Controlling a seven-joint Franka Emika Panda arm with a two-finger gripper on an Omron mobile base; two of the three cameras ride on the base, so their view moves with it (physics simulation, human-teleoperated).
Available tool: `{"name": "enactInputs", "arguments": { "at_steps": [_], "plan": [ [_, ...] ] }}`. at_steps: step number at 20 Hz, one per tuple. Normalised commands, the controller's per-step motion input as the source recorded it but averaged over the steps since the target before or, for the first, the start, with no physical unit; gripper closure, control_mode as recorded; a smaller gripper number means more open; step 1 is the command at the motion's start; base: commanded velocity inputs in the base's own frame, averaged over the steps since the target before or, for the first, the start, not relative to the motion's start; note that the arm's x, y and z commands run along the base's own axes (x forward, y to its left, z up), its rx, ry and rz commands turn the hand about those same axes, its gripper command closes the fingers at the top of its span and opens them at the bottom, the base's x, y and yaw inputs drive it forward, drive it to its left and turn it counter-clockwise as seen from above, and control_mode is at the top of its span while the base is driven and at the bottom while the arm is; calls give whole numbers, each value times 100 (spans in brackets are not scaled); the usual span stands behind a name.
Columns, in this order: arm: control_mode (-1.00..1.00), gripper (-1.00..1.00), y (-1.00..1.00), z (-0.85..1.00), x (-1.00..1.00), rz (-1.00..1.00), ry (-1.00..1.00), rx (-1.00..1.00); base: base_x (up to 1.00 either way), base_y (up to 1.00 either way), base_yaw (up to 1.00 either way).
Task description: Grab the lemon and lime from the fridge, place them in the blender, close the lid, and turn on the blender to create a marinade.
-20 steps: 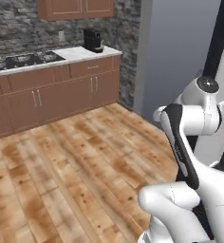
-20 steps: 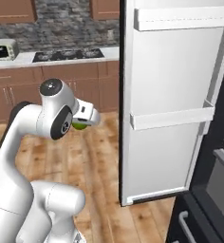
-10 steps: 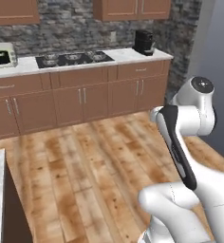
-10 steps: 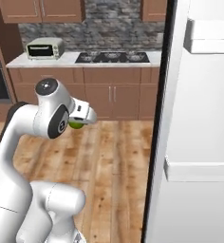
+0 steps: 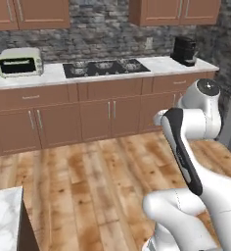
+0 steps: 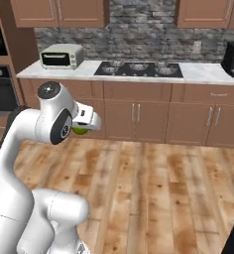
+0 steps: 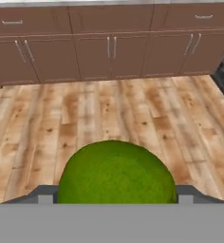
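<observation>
The gripper point(image 6: 82, 129) had its fingers clamped on the lime point(image 7: 116, 173), held up by the arm, probably just for carrying to the blender.

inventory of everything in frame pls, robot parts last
lime: 1, green, between the gripper's fingers, above the wood floor
toaster oven: 1, cream, counter left end
cooktop: 1, black, counter middle
coffee machine: 1, black, counter right end
counter: 1, white top, along stone back wall
lower cabinets: one row, brown, under counter
upper cabinets: brown, above counter
wall oven: 1, black, far left
floor: wood planks
arm: 1, white
gripper: 1, closed on the lime
</observation>
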Motion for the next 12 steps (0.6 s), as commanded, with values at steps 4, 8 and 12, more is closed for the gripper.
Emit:
{"name": "enactInputs", "arguments": {
  "at_steps": [4, 8, 12],
  "plan": [
    [100, 100, 0, 0, 0, 0, 0, 0, 88, 26, 56],
    [100, 100, 0, 0, 0, 0, 0, 0, 77, 4, 67],
    [100, 100, 0, 0, 0, 0, 0, 0, 78, 0, 74]
  ]
}}
